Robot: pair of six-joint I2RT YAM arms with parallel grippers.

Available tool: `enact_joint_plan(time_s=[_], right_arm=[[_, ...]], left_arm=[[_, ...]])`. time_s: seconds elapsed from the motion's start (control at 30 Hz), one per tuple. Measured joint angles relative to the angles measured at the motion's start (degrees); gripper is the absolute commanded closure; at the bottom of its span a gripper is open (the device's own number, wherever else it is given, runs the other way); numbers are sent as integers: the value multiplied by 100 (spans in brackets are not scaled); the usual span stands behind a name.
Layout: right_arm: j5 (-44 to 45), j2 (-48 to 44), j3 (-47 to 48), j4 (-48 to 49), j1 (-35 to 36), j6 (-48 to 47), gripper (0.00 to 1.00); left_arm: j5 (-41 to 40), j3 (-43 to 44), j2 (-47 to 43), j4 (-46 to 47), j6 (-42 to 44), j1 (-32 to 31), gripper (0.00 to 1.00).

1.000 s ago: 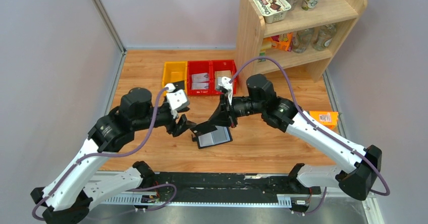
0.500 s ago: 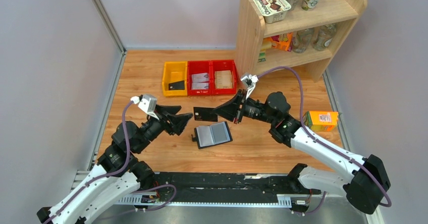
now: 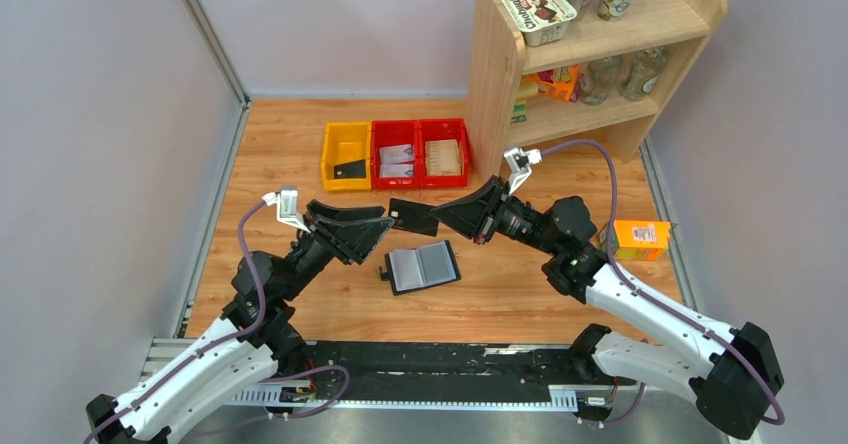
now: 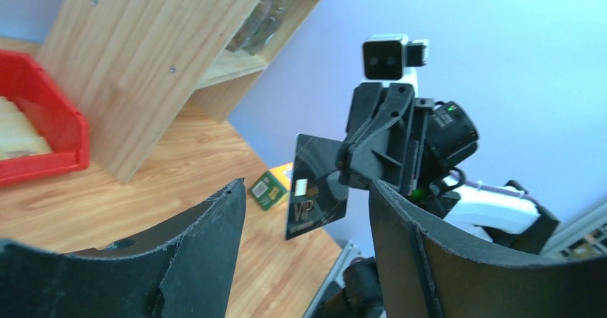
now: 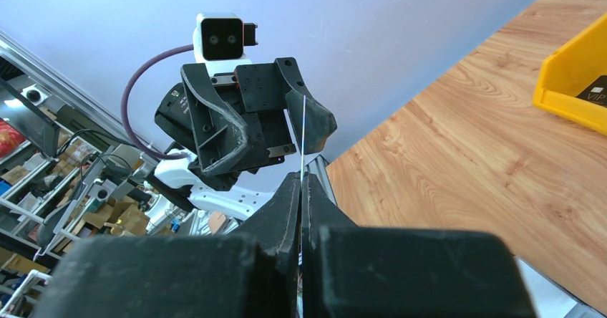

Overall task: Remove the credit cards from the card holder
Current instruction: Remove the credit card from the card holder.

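Though the right wrist view gives the credit card [image 5: 303, 135] only edge-on, the left wrist view shows its black, gold-lettered face, clamped in the right end effector [image 3: 441, 214] above the worktop's [image 3: 520, 294] middle, the left end effector [image 3: 380, 236] gaping beside it.

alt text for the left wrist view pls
The right tool holds up a black card between the spread fingers of the open left tool. Behind them are a wooden shelf, a red bin and the table.
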Motion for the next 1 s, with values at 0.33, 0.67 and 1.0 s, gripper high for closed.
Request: enact_joint_plan(time_s=[0.33, 0.67, 1.0], right_arm=[[63, -153, -44, 195, 0, 289, 99], [153, -184, -162, 280, 0, 330, 99], [267, -179, -295, 216, -81, 350, 43]], left_arm=[[326, -57, 527, 647, -540, 0, 38], [470, -79, 848, 964, -793, 0, 71], [446, -238, 850, 1366, -962, 0, 100]])
